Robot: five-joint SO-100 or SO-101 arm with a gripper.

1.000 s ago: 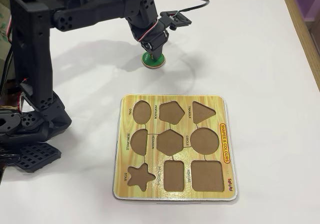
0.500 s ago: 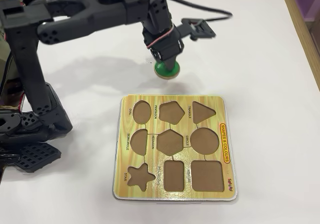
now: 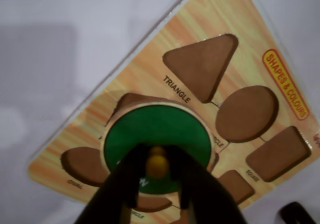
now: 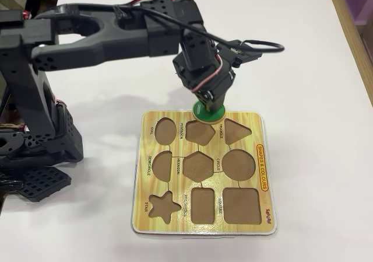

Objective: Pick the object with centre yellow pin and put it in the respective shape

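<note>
Gripper (image 3: 158, 176): closed on yellow knob (image 3: 157, 165) of green disc (image 3: 156, 144), held above puzzle board (image 4: 152, 212) at its pentagon end. Board legends: SHAPES & COLOURS, TRIANGLE, OVAL, CIRCLE. Circle cut-out (image 4: 238, 164): vacant.

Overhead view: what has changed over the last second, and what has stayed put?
The gripper, its jaws shut on the yellow knob of the green disc, carried the disc from the bare table above the puzzle board down the picture to the board's top edge, above the pentagon cut-out and triangle cut-out. The board has not shifted; all cut-outs, including the circle cut-out, stay empty.
</note>
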